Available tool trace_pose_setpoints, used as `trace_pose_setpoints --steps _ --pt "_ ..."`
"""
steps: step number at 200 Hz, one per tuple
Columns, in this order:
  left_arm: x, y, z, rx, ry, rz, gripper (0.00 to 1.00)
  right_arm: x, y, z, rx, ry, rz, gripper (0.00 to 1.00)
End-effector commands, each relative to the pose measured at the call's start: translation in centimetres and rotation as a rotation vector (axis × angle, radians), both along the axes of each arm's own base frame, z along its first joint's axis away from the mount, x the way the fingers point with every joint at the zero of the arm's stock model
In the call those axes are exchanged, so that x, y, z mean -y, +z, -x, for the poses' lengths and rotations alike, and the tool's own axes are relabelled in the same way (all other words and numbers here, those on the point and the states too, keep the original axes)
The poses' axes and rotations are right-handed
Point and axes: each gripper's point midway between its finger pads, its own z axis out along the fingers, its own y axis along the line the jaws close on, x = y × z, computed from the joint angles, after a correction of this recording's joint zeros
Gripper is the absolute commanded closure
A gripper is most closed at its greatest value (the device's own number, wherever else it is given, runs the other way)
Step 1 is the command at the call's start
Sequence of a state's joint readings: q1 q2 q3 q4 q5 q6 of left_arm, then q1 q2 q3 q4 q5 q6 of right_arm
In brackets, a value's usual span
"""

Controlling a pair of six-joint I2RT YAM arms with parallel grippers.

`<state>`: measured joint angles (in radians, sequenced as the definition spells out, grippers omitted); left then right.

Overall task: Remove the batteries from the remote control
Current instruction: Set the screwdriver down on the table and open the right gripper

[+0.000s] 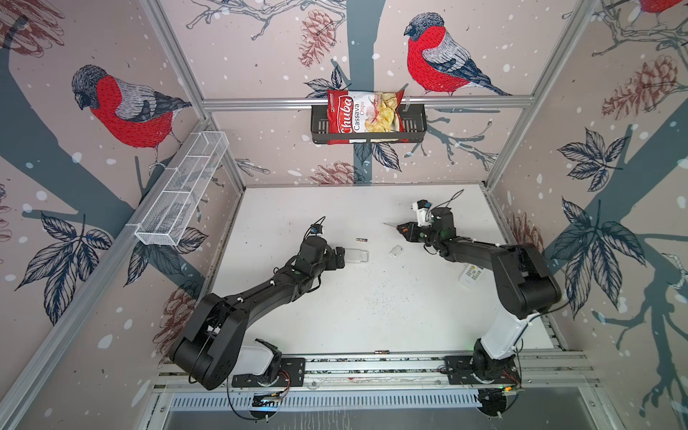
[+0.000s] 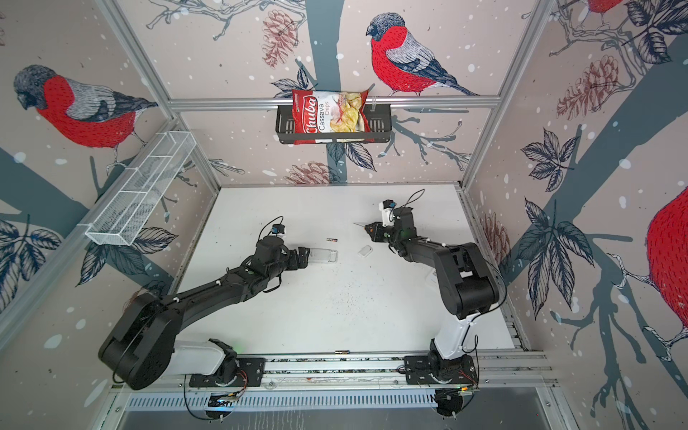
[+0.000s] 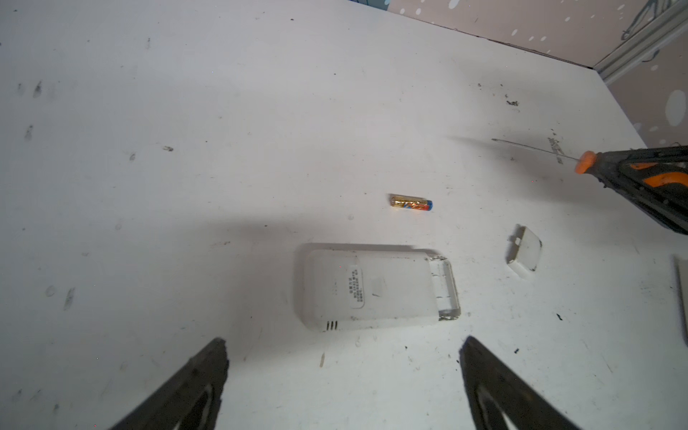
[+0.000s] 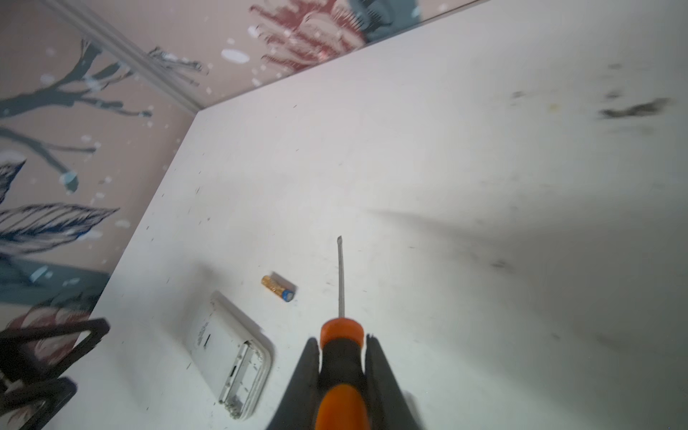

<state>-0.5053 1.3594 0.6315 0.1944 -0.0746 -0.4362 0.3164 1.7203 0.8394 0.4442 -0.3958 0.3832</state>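
**On the surface (image 1: 298,208), one remote control (image 1: 357,257) lies opened up**

Two batteries show in both top views. One battery (image 1: 362,240), gold with a blue end, lies flat just beyond the remote control and apart from it. A second battery (image 1: 381,351), dark with a gold band, lies at the front edge of the surface by the rail, well apart from everything else.

The remote control lies face down. Its battery bay (image 3: 443,290) is uncovered, with the white inside showing. One battery cover (image 3: 525,253) lies loose near the bay end, not touching it. One more white keypad device (image 1: 470,276), with rows of buttons, is partly hidden beneath the right arm.

One screwdriver (image 4: 341,329), its handle orange and black, is clamped by that handle in the right tool (image 4: 341,338). Its thin shaft is held above the surface. The left tool (image 3: 344,339) is spread wide and grips nothing. It sits near the remote control's closed end without touching it.

Two containers hang on the walls. The black basket (image 1: 415,130) on the back wall holds one chip bag (image 1: 363,117). The white mesh basket (image 1: 178,193) on the left wall is split by dividers into compartments.
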Motion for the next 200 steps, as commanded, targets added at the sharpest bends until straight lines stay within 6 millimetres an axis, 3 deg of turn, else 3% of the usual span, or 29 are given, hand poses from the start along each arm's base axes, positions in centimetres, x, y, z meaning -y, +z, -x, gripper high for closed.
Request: trace_pose_setpoints --steps 1,20,43,74,119,200 --pt "0.4 0.7 -0.1 0.018 -0.036 -0.011 0.04 3.1 1.8 -0.6 0.114 -0.172 0.015 0.97" --pt "0.8 0.7 0.0 0.019 -0.046 0.001 0.04 5.9 1.0 0.8 0.129 -0.276 -0.003 0.97" --pt "1.4 0.5 0.2 0.018 -0.059 0.006 0.04 7.5 -0.5 1.6 0.102 -0.343 0.018 0.93" --pt "2.3 0.6 0.2 0.027 -0.074 0.022 0.04 7.6 -2.3 2.2 0.063 -0.348 0.015 0.81" --pt "2.8 0.9 -0.1 0.041 -0.078 0.054 0.04 7.2 -4.0 2.7 0.010 -0.334 -0.009 0.74" --pt "3.3 0.3 -0.2 0.037 -0.084 0.066 0.03 7.1 -3.1 2.9 0.015 -0.314 -0.002 0.51"
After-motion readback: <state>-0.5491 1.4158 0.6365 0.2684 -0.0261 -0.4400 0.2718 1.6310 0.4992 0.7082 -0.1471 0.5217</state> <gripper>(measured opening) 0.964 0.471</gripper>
